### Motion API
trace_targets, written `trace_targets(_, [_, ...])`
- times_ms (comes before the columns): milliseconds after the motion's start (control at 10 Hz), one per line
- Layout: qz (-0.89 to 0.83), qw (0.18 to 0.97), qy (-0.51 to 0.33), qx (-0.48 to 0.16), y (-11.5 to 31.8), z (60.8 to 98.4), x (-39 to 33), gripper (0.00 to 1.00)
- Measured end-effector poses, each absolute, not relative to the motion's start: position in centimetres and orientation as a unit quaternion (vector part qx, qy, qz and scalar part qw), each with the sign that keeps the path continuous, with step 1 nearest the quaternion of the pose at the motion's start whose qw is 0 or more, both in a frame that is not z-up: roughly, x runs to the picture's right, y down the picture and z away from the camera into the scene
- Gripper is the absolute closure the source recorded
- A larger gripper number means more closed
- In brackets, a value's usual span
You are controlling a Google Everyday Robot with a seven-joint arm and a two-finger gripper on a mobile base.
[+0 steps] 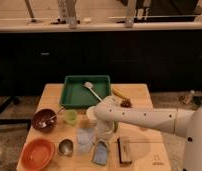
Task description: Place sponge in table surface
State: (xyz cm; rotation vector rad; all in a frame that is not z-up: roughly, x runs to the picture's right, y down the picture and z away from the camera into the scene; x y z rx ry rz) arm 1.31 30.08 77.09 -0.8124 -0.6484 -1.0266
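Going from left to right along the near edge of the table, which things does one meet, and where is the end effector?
Orange bowl → metal cup → pale blue item → sponge → dark block. The end effector hangs just above the sponge in the picture.

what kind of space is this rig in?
Likely a kitchen-style test area: wooden table holding a brown bowl, orange bowl and green tray, with a long dark counter behind. The end effector is low over the table's front middle.
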Motion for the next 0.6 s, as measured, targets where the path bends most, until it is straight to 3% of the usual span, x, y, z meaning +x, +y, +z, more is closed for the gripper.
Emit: trace_targets(600, [-0.490, 0.751, -0.305, -0.320, 27.1, 73.2, -0.1, 1.00])
